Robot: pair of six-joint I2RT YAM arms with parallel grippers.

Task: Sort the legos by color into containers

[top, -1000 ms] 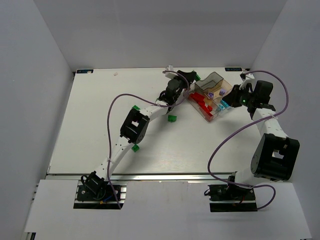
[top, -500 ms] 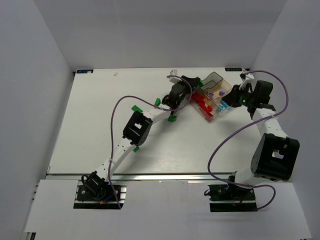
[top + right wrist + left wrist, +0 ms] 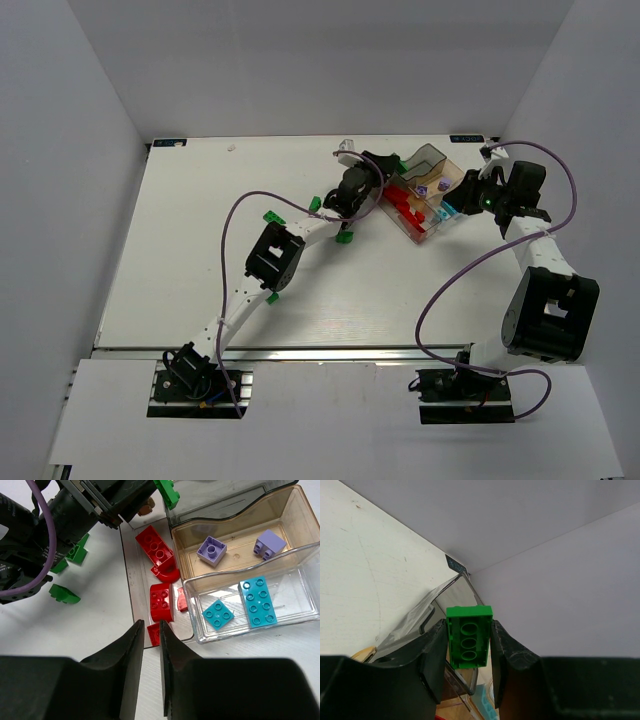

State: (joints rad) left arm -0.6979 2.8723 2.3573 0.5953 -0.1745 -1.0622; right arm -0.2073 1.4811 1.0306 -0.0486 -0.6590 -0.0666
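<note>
The left gripper (image 3: 469, 630) was clamped on a green brick (image 3: 469, 643), its hollow underside toward the wrist camera and its long axis running along the fingers; it hung at the far-left corner of the tray (image 3: 235, 509), just beside the smoky compartment (image 3: 225, 492), which looked empty and was probably meant for green; the next move likely called for a short shift across that rim. Red bricks (image 3: 159, 545) lay in the adjoining bay; the right gripper (image 3: 151, 626), fingers nearly together and holding nothing, hovered at the tray's near edge, apart from that path.
</note>
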